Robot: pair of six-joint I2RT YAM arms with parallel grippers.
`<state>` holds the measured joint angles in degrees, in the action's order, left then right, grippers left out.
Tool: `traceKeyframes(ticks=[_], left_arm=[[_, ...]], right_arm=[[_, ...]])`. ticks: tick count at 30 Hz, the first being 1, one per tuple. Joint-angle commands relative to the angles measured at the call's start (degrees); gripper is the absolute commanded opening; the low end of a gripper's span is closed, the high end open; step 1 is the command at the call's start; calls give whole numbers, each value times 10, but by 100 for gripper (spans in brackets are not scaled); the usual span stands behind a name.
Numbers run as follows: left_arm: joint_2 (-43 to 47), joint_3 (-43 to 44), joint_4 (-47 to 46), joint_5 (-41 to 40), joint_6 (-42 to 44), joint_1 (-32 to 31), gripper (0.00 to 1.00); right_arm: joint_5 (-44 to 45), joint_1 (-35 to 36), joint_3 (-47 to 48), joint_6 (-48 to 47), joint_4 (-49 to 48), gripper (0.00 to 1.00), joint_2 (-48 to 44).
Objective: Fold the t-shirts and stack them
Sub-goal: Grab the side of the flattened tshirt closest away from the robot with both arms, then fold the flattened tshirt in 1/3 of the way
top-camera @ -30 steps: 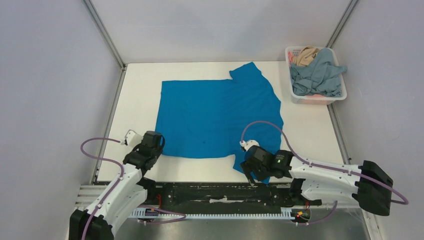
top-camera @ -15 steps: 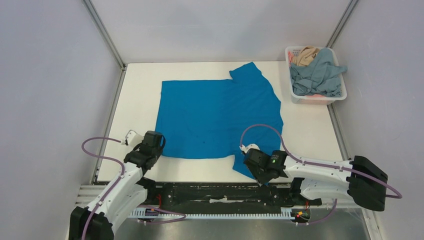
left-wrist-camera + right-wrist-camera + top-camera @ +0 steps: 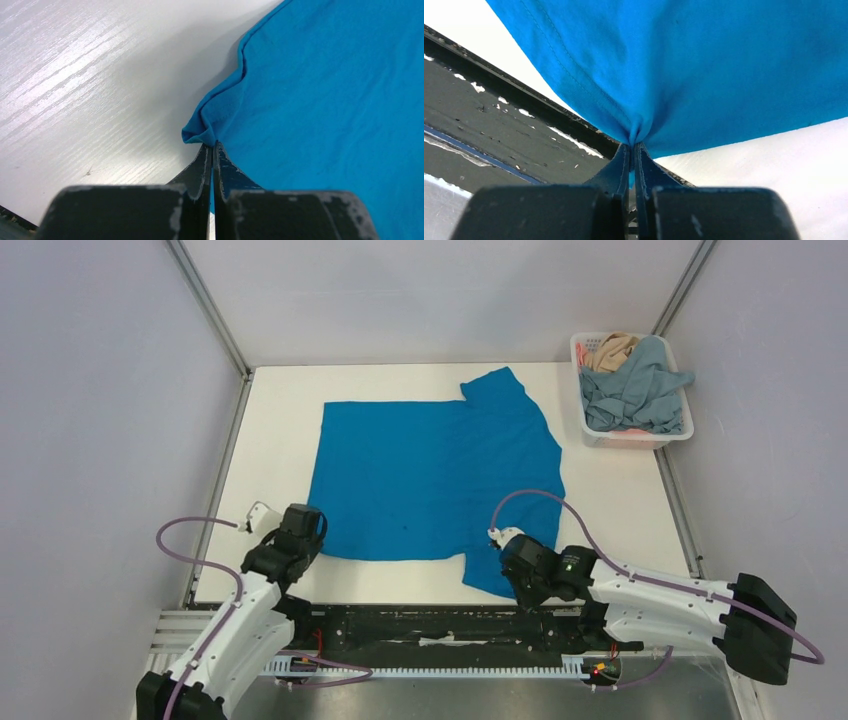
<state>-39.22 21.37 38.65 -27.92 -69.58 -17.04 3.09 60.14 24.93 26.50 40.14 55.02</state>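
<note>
From above: blue shirt (image 3: 430, 475) spread flat, mid-tabletop (image 3: 280, 420), one sleeve toward the far right. Left fingers (image 3: 303, 537) down at its near-left corner, right fingers (image 3: 517, 572) on the near sleeve by the front edge. Far right, basket (image 3: 632, 440) heaped with grey-blue shirt (image 3: 635, 390) and tan shirt (image 3: 610, 352).

Left wrist: fingers pressed together, pinching a small fold of the blue corner, hem bunched at the tips, bare tabletop alongside.

Right wrist: fingers clamped tight on blue cloth, fabric puckered at the tips and raised off the tabletop, over the dark front rail (image 3: 499, 110).
</note>
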Motion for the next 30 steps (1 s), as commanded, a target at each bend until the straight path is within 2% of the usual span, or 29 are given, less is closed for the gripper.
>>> traceKeyframes(ticks=[1, 4, 9, 15, 18, 22, 30], left_arm=[[19, 20, 6, 1, 27, 3, 2], [16, 23, -20, 9, 39, 3, 2], [-14, 41, -45, -2, 40, 3, 2], [-62, 75, -76, -16, 44, 3, 2], [-102, 85, -109, -12, 53, 3, 2], [-164, 121, -107, -28, 55, 5, 2], [-237, 176, -123, -35, 66, 35, 2]], right_arm=[[8, 0, 2, -6, -27, 0, -7], [48, -6, 53, -24, -25, 0, 14], [103, -56, 122, -51, -59, 0, 41], [151, -138, 168, -80, -89, 0, 59], [175, -160, 189, -85, -118, 0, 72], [212, -186, 225, -94, -133, 0, 101], [229, -230, 242, -118, -187, 0, 131]])
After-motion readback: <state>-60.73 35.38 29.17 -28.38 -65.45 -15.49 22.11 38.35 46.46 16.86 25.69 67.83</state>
